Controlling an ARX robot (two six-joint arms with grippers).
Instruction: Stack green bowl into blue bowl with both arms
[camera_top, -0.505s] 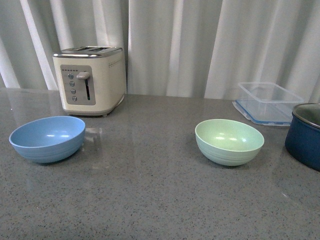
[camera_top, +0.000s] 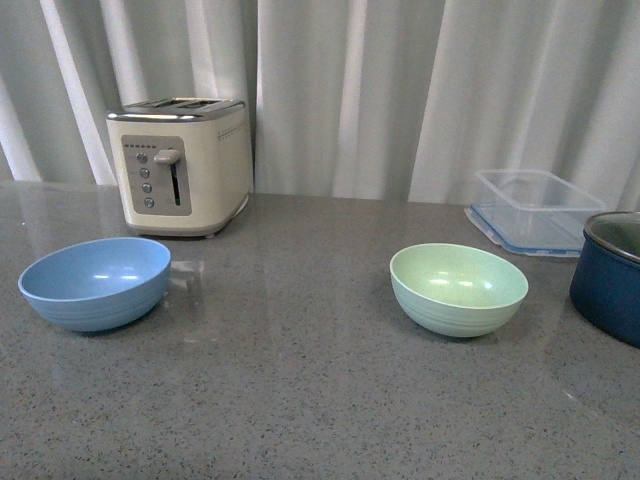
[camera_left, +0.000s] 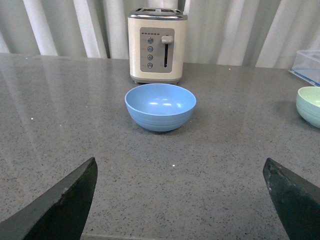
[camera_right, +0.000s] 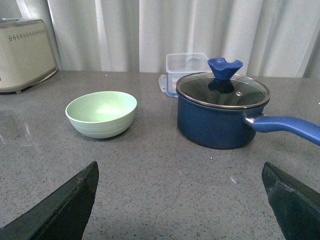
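Sitting well apart: green bowl (camera_top: 458, 288) toward right edge of worktop (camera_top: 300, 400), blue bowl (camera_top: 95, 282) by left edge. Both spread, empty: left fingers (camera_left: 62, 210), right fingers (camera_right: 62, 210). Right should pinch green rim squarely, lift level.

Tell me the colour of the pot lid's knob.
The knob is blue; right wrist view shows it best.

Countertop (camera_top: 300, 400): green bowl (camera_top: 458, 288), blue bowl (camera_top: 94, 283), toaster (camera_top: 180, 163)

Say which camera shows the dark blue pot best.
The right wrist view: the dark blue pot with glass lid, knob and most of its handle. The front view crops it at the edge. The left wrist view misses it.
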